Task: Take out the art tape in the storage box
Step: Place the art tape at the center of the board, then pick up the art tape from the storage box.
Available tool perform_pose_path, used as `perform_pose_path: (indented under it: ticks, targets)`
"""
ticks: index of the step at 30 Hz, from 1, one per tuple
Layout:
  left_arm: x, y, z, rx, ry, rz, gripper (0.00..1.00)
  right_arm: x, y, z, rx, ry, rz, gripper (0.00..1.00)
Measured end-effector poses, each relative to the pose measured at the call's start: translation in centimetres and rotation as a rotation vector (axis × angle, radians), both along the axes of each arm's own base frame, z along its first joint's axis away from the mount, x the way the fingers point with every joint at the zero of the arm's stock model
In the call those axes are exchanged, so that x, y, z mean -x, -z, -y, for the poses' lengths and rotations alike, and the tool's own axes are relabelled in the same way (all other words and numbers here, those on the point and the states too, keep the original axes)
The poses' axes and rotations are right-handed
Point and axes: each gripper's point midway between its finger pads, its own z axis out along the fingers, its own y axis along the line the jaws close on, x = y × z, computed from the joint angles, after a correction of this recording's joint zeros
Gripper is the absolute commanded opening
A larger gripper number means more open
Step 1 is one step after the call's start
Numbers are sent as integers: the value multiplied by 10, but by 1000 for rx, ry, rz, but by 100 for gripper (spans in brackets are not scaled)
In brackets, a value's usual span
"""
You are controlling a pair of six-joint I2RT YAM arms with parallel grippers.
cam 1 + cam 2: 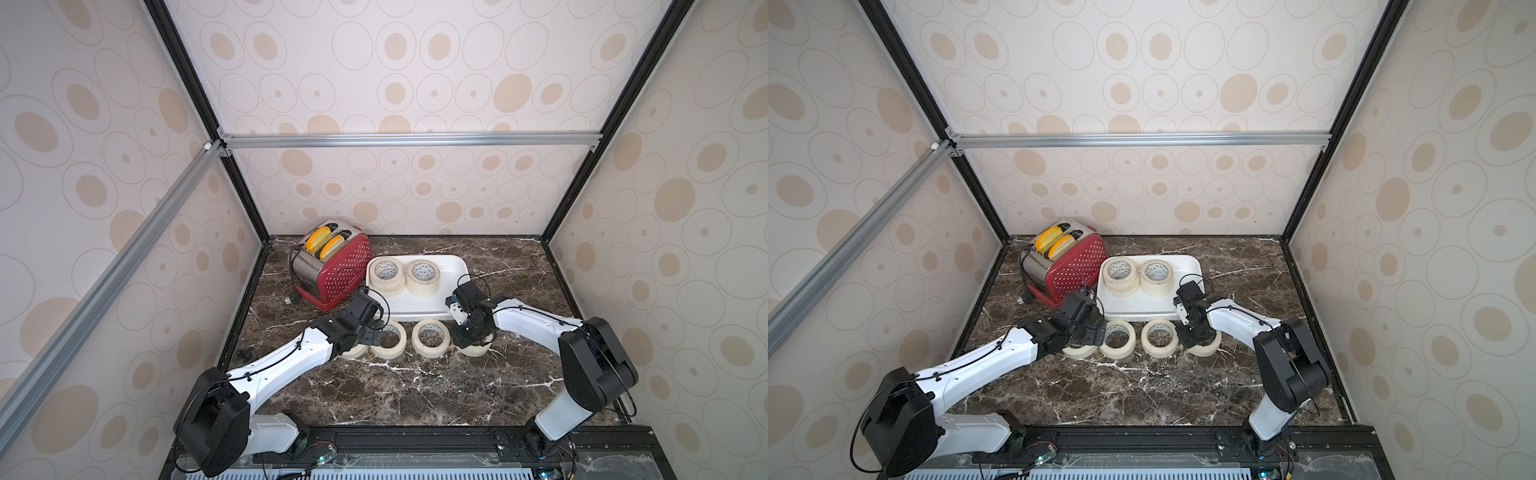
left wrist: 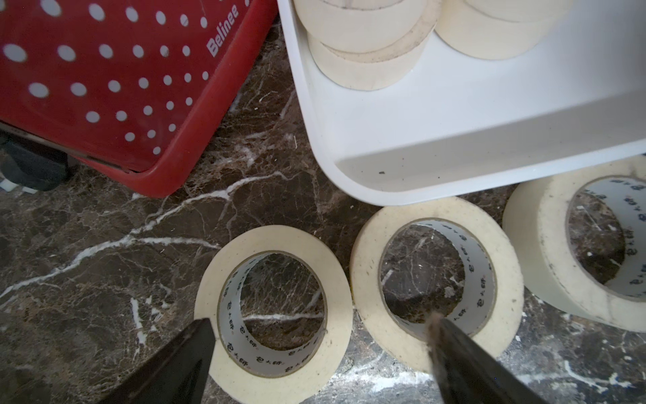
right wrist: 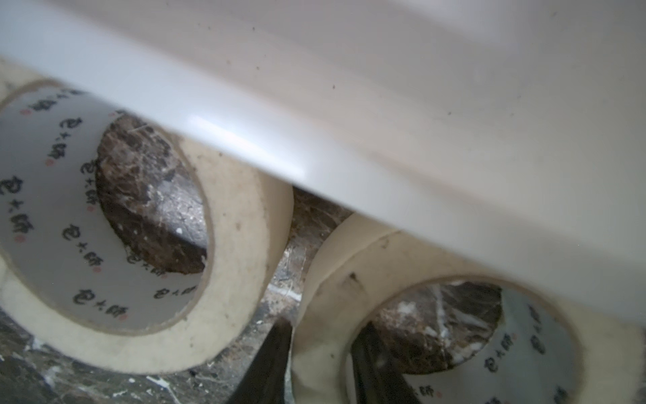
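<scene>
The white storage box (image 1: 417, 308) (image 1: 1144, 308) sits mid-table and holds art tape: a stack of cream rolls (image 1: 385, 286) and a second stack beside it (image 1: 424, 289). Several more rolls lie in a row in front of the box. My left gripper (image 1: 376, 334) (image 2: 323, 337) hangs open over the two leftmost rolls (image 2: 279, 238) (image 2: 367, 266), holding nothing. My right gripper (image 1: 471, 343) (image 3: 323, 349) stands over the rightmost roll (image 1: 478, 351) (image 3: 335, 280). One finger is inside its core and one outside its wall, a sliver apart. That roll rests on the table.
A red perforated toaster (image 1: 340, 266) (image 2: 105, 87) with two yellow slices stands left of the box, its cord trailing near my left wrist. Patterned walls enclose the dark marble table (image 1: 395, 390). The box's near wall (image 3: 349, 105) is close above the right wrist camera.
</scene>
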Motion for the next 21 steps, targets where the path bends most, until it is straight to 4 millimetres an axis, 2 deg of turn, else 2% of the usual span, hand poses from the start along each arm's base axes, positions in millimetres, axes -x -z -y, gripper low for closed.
perform_pose_path:
  ticks: [6, 14, 21]
  targets:
    - [-7, -12, 6, 19, 4, 22, 99, 0, -8, 2, 2, 1, 20, 42]
    - [-27, -36, 18, 30, 26, 69, 99, 0, -46, 8, -24, -5, 116, 50]
    - [-52, -36, 21, 34, 22, 48, 99, 2, -80, 11, -68, -19, 208, 63]
